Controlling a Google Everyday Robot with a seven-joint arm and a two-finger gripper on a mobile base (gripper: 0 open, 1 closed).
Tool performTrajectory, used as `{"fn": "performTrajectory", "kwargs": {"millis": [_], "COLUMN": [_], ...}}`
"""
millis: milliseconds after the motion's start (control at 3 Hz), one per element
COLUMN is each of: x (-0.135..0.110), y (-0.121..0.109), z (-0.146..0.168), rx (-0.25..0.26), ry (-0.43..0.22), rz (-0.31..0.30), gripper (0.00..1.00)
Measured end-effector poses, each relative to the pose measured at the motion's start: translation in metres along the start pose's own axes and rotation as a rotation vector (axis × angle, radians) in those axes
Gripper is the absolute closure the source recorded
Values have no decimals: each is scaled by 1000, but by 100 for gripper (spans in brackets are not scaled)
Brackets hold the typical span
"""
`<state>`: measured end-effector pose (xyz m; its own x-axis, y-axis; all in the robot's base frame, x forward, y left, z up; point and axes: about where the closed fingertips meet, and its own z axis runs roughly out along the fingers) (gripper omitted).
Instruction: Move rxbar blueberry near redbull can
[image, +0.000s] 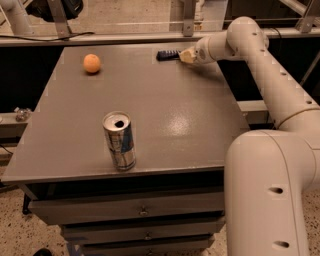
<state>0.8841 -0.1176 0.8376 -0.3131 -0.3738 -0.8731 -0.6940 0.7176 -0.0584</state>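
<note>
The gripper (187, 56) is at the desk's (165, 130) far edge with the rxbar blueberry (167, 54) lying at its jaws' tips; I cannot tell whether they clamp it, so secure a firm pinch and lift slightly before carrying it to the redbull can (120, 141), well apart from the jaws near the front edge.

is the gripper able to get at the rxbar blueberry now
Likely yes: the gripper sits at the far edge of the table right beside the rxbar blueberry, nothing between them; the orange and redbull can lie well away.
</note>
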Motion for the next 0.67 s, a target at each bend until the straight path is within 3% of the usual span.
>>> {"fn": "performTrajectory", "kwargs": {"millis": [333,667], "x": [-13,-28], "y": [4,12], "z": [-14,-34], "rx": [3,7], "ry": [-30,-67], "rz": [-12,-25], "gripper": [100,100]}}
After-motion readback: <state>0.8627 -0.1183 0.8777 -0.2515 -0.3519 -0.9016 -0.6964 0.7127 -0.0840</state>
